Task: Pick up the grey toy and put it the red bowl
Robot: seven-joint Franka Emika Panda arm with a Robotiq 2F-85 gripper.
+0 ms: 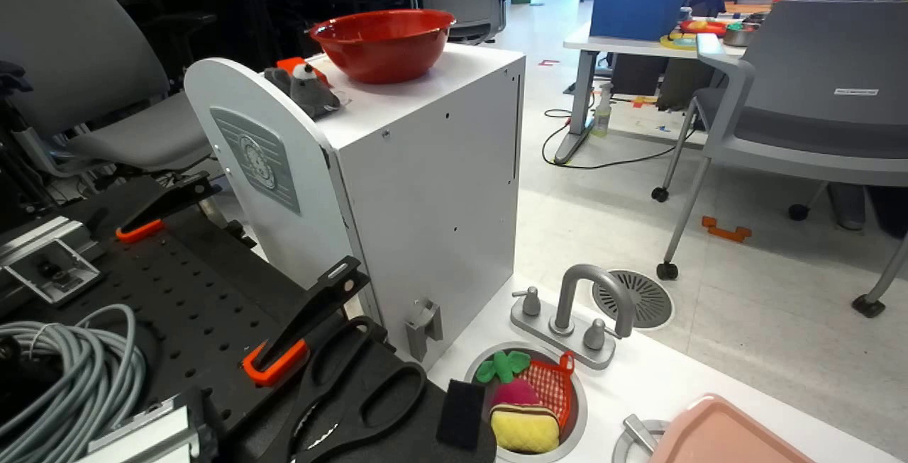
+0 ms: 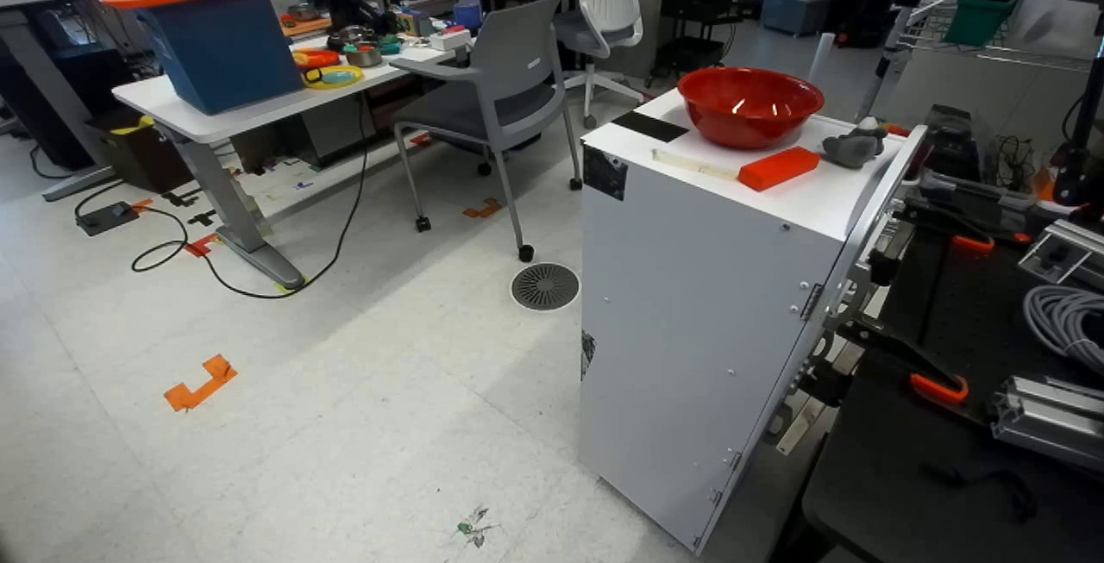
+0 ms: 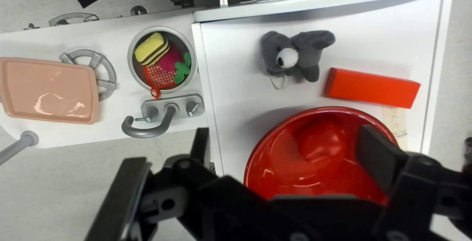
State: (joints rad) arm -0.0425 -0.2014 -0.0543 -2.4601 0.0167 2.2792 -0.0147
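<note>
The grey toy, a small plush with a white muzzle, lies on the white cabinet top near its rounded end panel. It shows in both exterior views [image 1: 316, 98] [image 2: 852, 149] and in the wrist view [image 3: 306, 56]. The red bowl stands upright beside it, in both exterior views [image 1: 386, 48] [image 2: 750, 115] and in the wrist view [image 3: 280, 161]; nothing shows inside its visible part. My gripper [image 3: 285, 145] is wide open and empty, seen above the bowl in the wrist view, with the toy beyond the fingertips. The gripper is out of view in both exterior views.
An orange-red block [image 2: 779, 168] [image 3: 372, 88] lies beside the toy and bowl on the white cabinet [image 1: 433, 186]. The raised end panel [image 3: 317, 3] borders the toy's side. A lower counter holds a faucet [image 3: 166, 119], a sink [image 3: 131, 58] with soft toys, and a pink tray [image 3: 48, 89].
</note>
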